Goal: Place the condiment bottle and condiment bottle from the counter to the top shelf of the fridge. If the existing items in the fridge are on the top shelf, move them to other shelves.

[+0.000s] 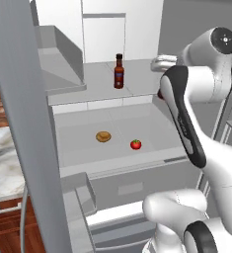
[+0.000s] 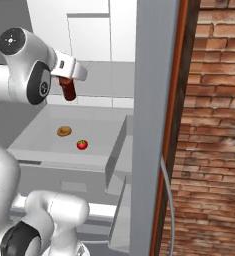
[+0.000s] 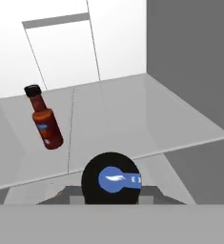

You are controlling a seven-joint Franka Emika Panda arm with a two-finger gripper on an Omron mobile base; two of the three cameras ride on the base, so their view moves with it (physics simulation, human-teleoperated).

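Note:
One condiment bottle (image 1: pixel 119 71) stands upright on the fridge's top shelf (image 1: pixel 95 81), left of the seam; the hand view shows it (image 3: pixel 44 123) to the left on that shelf (image 3: pixel 142 119). My gripper (image 2: pixel 67 80) is shut on the second condiment bottle (image 2: pixel 68 91), holding it over the right front part of the top shelf. In the hand view, its dark cap (image 3: pixel 110 178) sits right below the camera. The arm hides most of this bottle in the left base view. The tan bun (image 1: pixel 103 136) and the red tomato (image 1: pixel 135 144) lie on the deeper lower shelf (image 1: pixel 83 150).
The open fridge door (image 1: pixel 19 123) rises at the left, with grey bins (image 1: pixel 80 195) low down. The marble counter (image 1: pixel 1 165) lies beyond it. In the right base view the other door edge (image 2: pixel 154 125) and a brick wall (image 2: pixel 214 125) close off the right.

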